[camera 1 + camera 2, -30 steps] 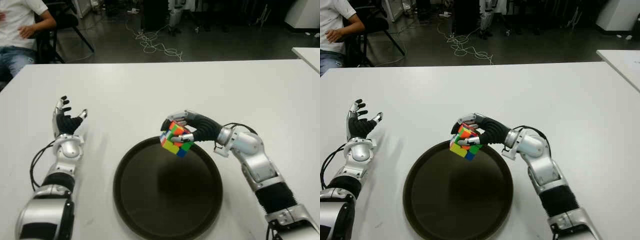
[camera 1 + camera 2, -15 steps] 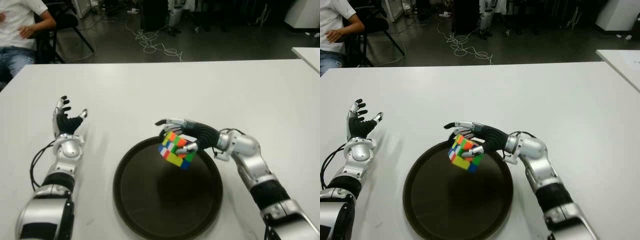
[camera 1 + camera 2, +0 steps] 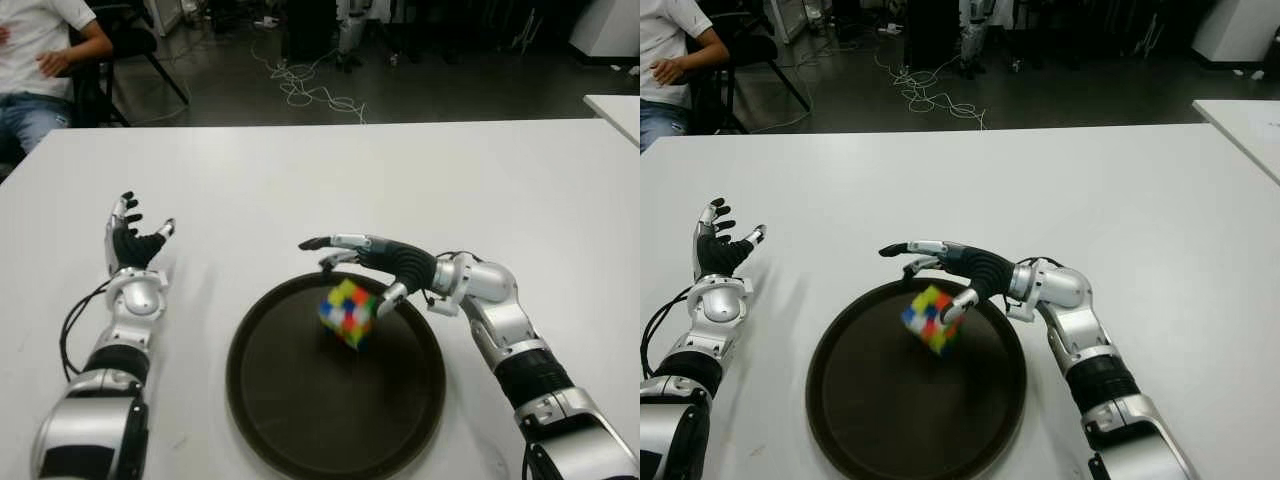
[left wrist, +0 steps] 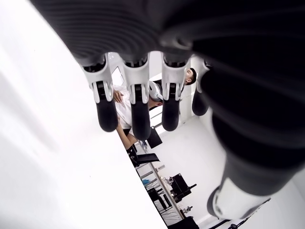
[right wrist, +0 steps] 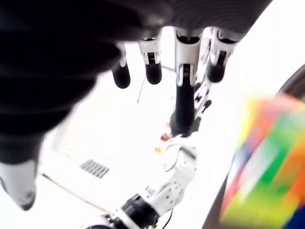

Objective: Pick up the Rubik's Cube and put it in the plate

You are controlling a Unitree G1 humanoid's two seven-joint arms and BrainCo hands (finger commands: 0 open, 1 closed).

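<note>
Right eye view shows the right hand (image 3: 940, 268) with fingers spread, released, over the far rim of the plate (image 3: 855, 420); the Rubik's Cube (image 3: 930, 318) is falling tilted into it, just under the fingertips. It may tumble or bounce toward the rim. Left hand (image 3: 134, 245), splayed and empty, shows far left; nothing blocks the plate
</note>
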